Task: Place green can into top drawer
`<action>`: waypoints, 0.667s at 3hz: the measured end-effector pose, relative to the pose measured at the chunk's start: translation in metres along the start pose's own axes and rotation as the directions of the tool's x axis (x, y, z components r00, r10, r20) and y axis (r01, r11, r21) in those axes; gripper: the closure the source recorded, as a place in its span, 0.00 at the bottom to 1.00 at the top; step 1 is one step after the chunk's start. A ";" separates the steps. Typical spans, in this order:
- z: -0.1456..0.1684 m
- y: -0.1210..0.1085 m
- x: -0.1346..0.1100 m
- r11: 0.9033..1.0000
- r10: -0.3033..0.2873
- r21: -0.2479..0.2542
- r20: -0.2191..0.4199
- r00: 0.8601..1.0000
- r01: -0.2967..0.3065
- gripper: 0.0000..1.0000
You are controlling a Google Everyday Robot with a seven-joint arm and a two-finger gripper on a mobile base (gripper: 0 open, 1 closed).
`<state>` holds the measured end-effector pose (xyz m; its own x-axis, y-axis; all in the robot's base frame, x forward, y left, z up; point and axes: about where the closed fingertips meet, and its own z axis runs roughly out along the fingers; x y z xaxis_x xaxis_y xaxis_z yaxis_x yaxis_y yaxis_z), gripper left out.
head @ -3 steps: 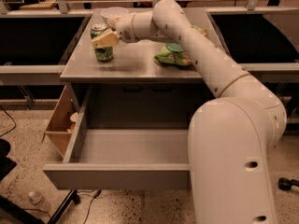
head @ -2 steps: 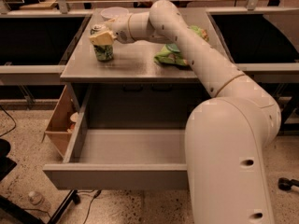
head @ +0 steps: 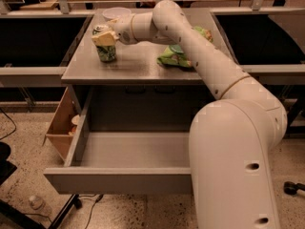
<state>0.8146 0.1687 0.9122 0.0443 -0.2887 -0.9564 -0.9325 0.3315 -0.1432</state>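
The green can (head: 106,52) stands upright on the grey table (head: 138,66), near its left edge. My gripper (head: 104,35) reaches in from the right and sits over the can's upper part, with a yellowish finger pad (head: 105,38) against its front. The fingers are closed on the can, which still rests on the table top. The top drawer (head: 128,149) is pulled wide open below the table, and its grey inside is bare. My white arm (head: 190,46) crosses the table's right half and hides the drawer's right part.
A green snack bag (head: 175,56) lies on the table to the right of the can. A pale bowl (head: 116,13) stands at the table's back. A brown box (head: 61,125) leans left of the drawer. A bottle (head: 37,205) lies on the floor.
The gripper stays at the can's top. The can stays on the table. The arm has shifted only slightly.
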 end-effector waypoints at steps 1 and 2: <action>-0.005 0.004 -0.006 1.000 -0.012 0.005 0.001 1.000 0.012 1.00; -0.039 0.022 -0.031 0.999 -0.038 0.031 0.040 0.998 0.037 1.00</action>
<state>0.7791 0.1502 0.9487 0.0941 -0.2649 -0.9597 -0.9186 0.3485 -0.1863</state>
